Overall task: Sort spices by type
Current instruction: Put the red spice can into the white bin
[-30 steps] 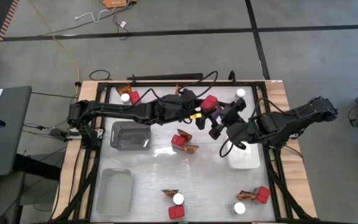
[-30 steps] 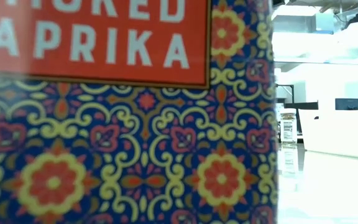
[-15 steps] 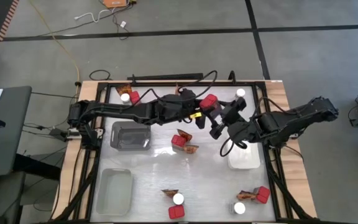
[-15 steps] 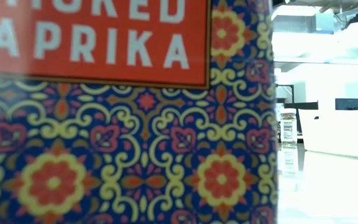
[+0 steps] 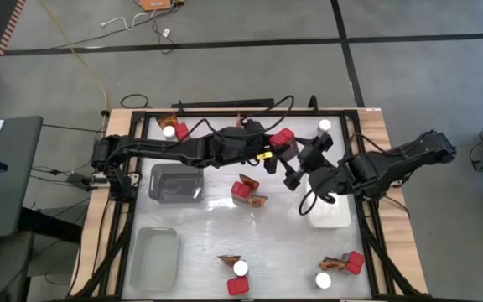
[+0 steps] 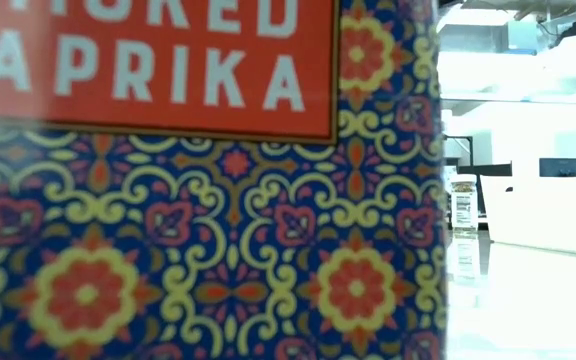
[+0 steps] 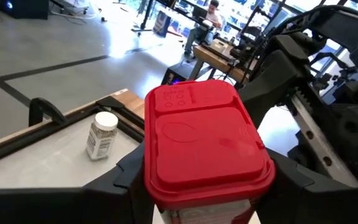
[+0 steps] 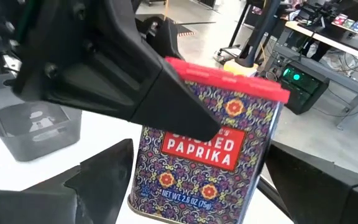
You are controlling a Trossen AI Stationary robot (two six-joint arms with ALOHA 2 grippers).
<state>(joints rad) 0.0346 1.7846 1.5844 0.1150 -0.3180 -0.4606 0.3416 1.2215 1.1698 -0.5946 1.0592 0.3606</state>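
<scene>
Lab floor and cables behind, and the surface (image 5: 275, 235) looks the same as a second ago: spices scattered around the edges, a red box and packet pair (image 5: 247, 193) in the middle, the grey tray (image 5: 177, 183) and clear tray (image 5: 154, 257) on my left side, the white tray (image 5: 329, 214) under my right arm. What changed is up in the air over the far middle. My left claw (image 5: 282, 147) has tightened onto the paprika tin (image 7: 204, 146) and now grips it on both sides, red lid up, while my right claw (image 5: 302, 168) has spread fully wide and sits just beside the tin, a finger either side, not gripping it.
</scene>
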